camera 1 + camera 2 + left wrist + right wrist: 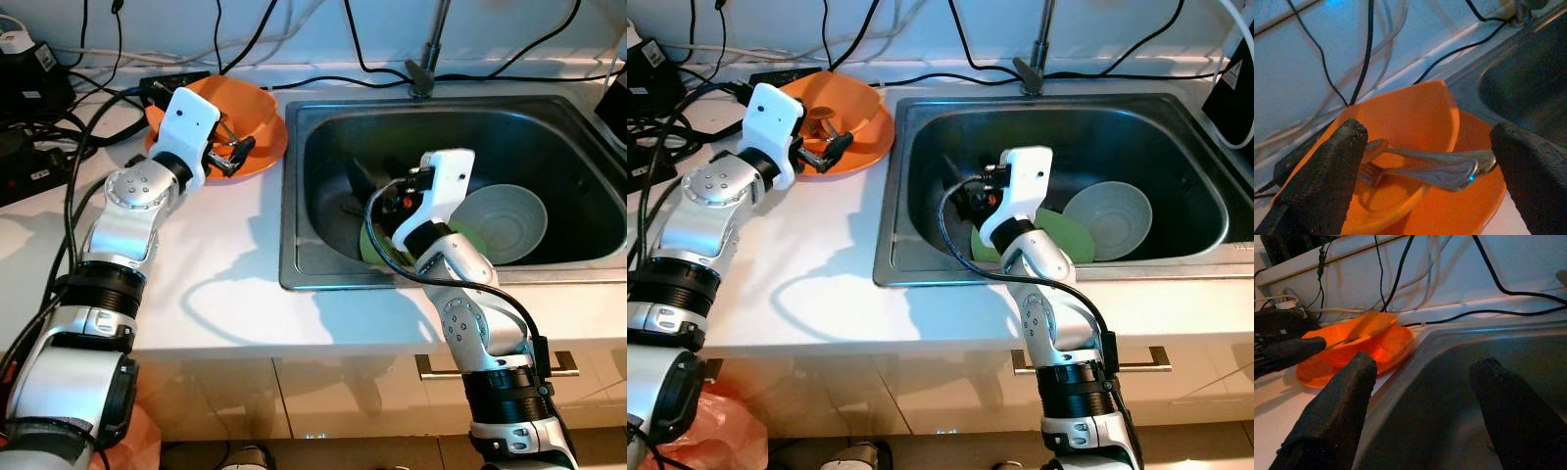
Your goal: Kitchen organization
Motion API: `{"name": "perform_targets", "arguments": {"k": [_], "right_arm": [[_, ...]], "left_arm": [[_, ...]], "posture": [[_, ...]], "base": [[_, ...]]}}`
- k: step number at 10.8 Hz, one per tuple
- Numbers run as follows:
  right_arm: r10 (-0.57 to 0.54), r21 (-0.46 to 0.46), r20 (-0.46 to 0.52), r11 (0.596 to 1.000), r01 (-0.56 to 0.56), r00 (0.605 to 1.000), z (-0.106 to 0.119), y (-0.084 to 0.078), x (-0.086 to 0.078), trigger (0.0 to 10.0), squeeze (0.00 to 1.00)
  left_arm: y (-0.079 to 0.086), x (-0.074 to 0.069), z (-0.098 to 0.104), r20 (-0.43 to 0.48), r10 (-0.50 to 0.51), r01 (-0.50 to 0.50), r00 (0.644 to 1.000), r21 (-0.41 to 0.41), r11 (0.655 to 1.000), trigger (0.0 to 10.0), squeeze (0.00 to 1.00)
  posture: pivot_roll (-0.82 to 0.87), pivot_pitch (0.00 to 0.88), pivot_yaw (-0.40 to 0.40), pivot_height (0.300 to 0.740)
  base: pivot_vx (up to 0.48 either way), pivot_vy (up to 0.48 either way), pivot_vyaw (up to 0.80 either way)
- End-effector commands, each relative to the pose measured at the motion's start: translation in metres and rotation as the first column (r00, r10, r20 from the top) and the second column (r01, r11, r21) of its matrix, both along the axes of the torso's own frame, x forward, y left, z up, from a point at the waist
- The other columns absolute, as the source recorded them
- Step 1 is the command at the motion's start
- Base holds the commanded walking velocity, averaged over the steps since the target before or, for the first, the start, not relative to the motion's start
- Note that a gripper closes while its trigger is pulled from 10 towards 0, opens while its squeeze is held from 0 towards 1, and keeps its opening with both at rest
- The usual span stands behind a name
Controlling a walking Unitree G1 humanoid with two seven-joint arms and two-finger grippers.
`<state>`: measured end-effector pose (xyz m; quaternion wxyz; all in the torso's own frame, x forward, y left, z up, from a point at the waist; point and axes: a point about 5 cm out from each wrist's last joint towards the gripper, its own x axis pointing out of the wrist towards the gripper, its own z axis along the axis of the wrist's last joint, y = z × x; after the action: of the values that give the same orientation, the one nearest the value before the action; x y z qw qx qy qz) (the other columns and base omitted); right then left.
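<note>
the left tool [233, 155] hangs wide apart over the orange bowl [257, 110] on the counter [225, 294], cutlery [1435, 166] lying inside. the right tool [377, 204], also wide, hovers above the sink [549, 127] beside a pale bowl [505, 225].

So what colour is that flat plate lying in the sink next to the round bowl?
The flat plate is light green, clearest in the right eye view.

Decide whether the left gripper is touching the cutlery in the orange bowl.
Apart. The left wrist view shows the left gripper open, jaws spread either side of the cutlery in the orange bowl.
</note>
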<state>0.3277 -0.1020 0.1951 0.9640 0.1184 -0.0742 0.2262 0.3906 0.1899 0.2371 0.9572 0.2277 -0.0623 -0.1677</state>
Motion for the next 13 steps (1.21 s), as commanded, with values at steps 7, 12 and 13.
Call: {"name": "perform_targets", "arguments": {"k": [7, 12, 13], "right_arm": [[-0.005, 0.016, 0.012, 1.000, 0.005, 1.000, 0.008, -0.006, -0.001, 10.0, 0.00], [0.000, 0.013, 0.012, 1.000, 0.000, 1.000, 0.009, -0.006, 0.001, 10.0, 0.00], [0.000, 0.013, 0.014, 1.000, 0.000, 1.000, 0.010, -0.006, 0.002, 10.0, 0.00]], "left_arm": [[0.003, -0.011, 0.017, 0.114, -0.149, 0.134, 0.982, 0.128, 0.983, 10.0, 0.00], [0.025, -0.026, -0.002, 0.041, -0.212, 0.190, 0.976, 0.300, 0.935, 10.0, 0.00], [0.027, -0.023, -0.003, 0.042, -0.207, 0.182, 0.977, 0.330, 0.926, 10.0, 0.00]], "posture": [[0.07, 0.097, 0.067, 0.740], [0.08, 0.095, 0.057, 0.740], [0.08, 0.094, 0.057, 0.740]], "base": [[0.000, 0.000, 0.00], [0.000, 0.000, 0.00], [0.000, 0.000, 0.00]]}}
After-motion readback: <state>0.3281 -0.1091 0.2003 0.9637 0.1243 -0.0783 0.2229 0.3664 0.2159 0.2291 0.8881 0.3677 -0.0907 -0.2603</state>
